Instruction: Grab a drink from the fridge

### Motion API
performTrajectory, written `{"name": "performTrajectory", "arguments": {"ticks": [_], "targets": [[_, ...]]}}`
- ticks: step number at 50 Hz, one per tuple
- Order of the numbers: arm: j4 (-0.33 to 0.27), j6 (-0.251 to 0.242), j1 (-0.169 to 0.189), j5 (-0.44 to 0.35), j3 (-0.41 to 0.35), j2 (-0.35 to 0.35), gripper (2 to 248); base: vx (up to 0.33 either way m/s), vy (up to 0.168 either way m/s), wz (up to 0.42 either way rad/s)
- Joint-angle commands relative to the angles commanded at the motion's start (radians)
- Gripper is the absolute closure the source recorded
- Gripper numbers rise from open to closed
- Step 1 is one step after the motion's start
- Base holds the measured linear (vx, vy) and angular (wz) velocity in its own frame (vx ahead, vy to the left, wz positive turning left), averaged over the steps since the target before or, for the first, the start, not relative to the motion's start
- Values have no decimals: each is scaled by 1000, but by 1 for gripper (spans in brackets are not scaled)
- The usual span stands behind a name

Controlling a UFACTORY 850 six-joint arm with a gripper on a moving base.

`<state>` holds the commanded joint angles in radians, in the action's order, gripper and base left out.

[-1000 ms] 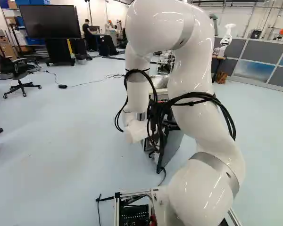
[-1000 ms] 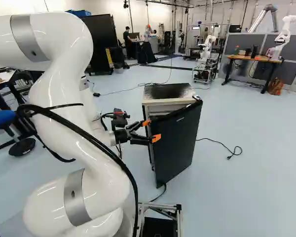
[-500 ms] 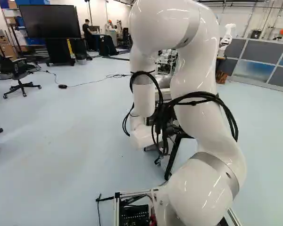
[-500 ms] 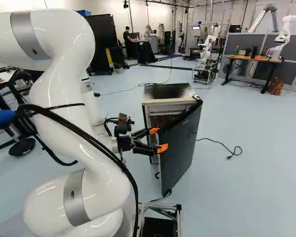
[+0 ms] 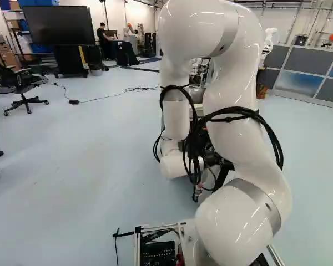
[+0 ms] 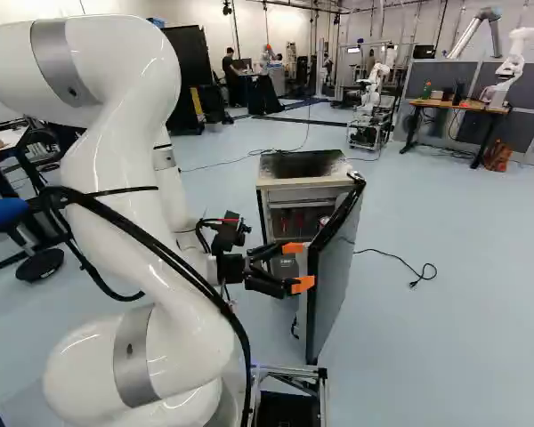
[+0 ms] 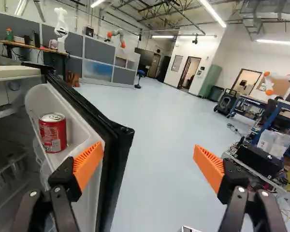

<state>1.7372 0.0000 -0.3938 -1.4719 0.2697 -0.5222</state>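
Clearly, the gripper [image 6: 297,267]'s fingers stand wide apart, the red can [image 7: 53,133] outside them (just past one pad [image 7: 88,164]), upright in the open fridge [image 6: 294,192]'s door shelf [image 7: 76,141].

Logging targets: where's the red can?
In the wrist view, the red can stands on the inner side of the open fridge door, near the open gripper.

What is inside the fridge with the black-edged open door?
A red metal can stands in the white-lined door. Deeper in, reddish shapes are unclear. The black gripper hides part of the lower door.
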Motion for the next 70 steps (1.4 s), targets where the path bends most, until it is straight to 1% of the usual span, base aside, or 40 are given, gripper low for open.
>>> {"name": "performTrajectory", "arguments": {"ticks": [13, 24, 38, 49, 61, 70], "targets": [[0, 0, 0, 0, -1, 0, 3, 0, 0, 0], [3, 0, -15, 0, -4, -1, 3, 0, 0, 0], [47, 0, -34, 8, 1, 0, 3, 0, 0, 0], [88, 0, -39, 10, 35, 9, 3, 0, 0, 0], [115, 0, -38, 10, 84, 18, 3, 0, 0, 0], [119, 0, -28, 10, 107, 70, 3, 0, 0, 0]]}}
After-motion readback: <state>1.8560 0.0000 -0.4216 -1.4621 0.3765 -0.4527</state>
